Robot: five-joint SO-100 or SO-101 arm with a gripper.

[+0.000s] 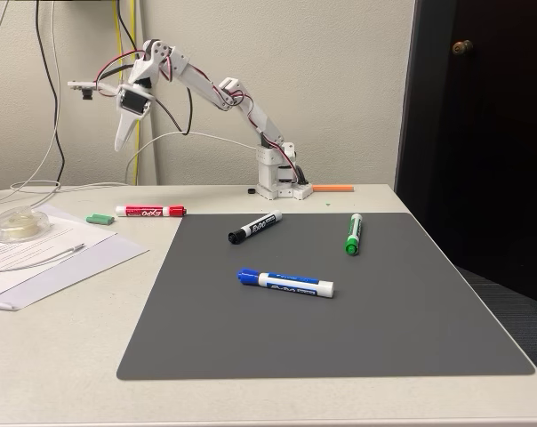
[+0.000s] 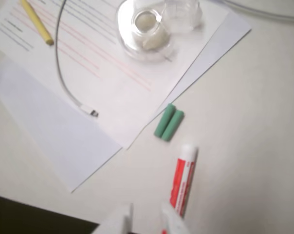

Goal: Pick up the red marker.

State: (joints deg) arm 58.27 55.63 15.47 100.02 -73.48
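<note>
The red marker (image 1: pixel 150 211) lies flat on the white table, left of the grey mat (image 1: pixel 340 329), its red label facing up. In the wrist view the red marker (image 2: pixel 183 179) runs up from the bottom edge, white end (image 2: pixel 189 152) on top. My gripper (image 1: pixel 122 142) hangs high above the table's back left, pointing down and holding nothing. Its two white fingertips (image 2: pixel 119 220) come in at the bottom of the wrist view with a small gap between them, so the gripper (image 2: pixel 144 222) is open. The right fingertip overlaps the marker's lower end in the picture.
On the mat lie a black marker (image 1: pixel 253 229), a green marker (image 1: pixel 353 233) and a blue marker (image 1: pixel 286 282). A thin orange stick (image 1: pixel 332 188) lies by the arm's base. Green caps (image 2: pixel 169 122), papers (image 2: pixel 64 136), a tape roll (image 2: pixel 147 27), a yellow pen (image 2: pixel 37 22) and a cable (image 2: pixel 76 97) crowd the left.
</note>
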